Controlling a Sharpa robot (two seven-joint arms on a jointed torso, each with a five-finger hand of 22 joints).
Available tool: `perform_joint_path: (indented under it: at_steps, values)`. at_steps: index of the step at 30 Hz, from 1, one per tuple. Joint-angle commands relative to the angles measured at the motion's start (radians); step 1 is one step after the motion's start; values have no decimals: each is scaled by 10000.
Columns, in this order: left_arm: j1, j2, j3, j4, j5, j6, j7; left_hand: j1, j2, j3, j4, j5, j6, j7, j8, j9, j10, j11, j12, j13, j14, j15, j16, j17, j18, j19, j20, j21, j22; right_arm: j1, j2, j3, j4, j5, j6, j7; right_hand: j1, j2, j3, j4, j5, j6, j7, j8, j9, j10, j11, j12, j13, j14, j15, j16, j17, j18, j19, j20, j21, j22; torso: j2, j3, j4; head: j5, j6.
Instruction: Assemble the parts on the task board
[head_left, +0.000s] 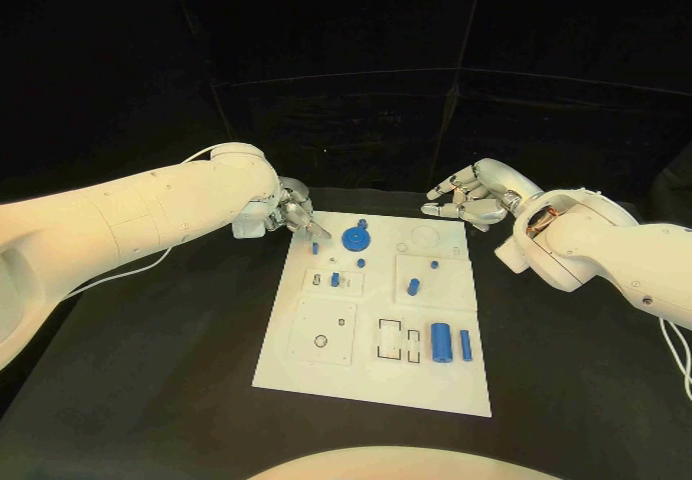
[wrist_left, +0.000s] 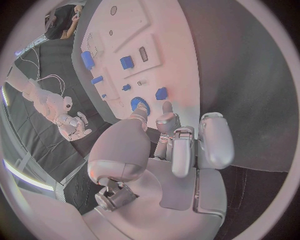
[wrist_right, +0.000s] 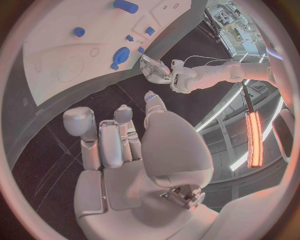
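Left hand (head_left: 296, 214) fingers down at task board (head_left: 378, 372) corner, right hand (head_left: 469, 196) hovering, curled

Left hand (head_left: 294, 213) and right hand (head_left: 473, 196), both empty, fingers apart.

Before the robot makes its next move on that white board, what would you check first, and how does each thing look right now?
1. Left hand holds nothing: cannot tell; its fingers sit beside a small blue piece at the task board's far corner.
2. Right hand free: ok, fingers apart, holding nothing.
3. Right hand off the board: ok, it hovers past the far edge.
4. Round blue disc in place: ok, on the board.
5. Two blue cylinders undisturbed: ok, lying side by side.
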Motion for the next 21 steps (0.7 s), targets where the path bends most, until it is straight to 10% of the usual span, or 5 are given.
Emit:
perform_joint_path:
  at_steps: [1, 21]
  values:
    - [-20, 76, 2, -115, -178, 380, -2, -30, 80, -84, 17, -27, 106, -4, 50, 7, 71, 10, 51, 12, 1054, -1, 33, 2634, -11, 40, 21, 41, 17, 17, 16, 8, -1, 23, 34, 103, -32, 100, -36, -2, 27, -53, 2, 51, -3, -91, -2, -39, -13, 341, -24, -48, -4, 122, -58, -11, -46, -1, -1, 1, 6, 3, -13]
    - [-165, 286, 2, -375, -474, 656, -45, 163, 158, -179, -38, -25, 243, -75, 192, 61, 115, -52, 108, 57, 1054, -53, 33, 2634, -20, 57, -24, 77, 75, 17, 24, 8, -1, 23, 46, 106, -16, 118, -36, 0, 47, -56, 2, 53, -4, -90, -3, -35, -12, 343, -24, -50, -3, 123, -57, -11, -53, -9, -5, 1, 11, -7, -66]
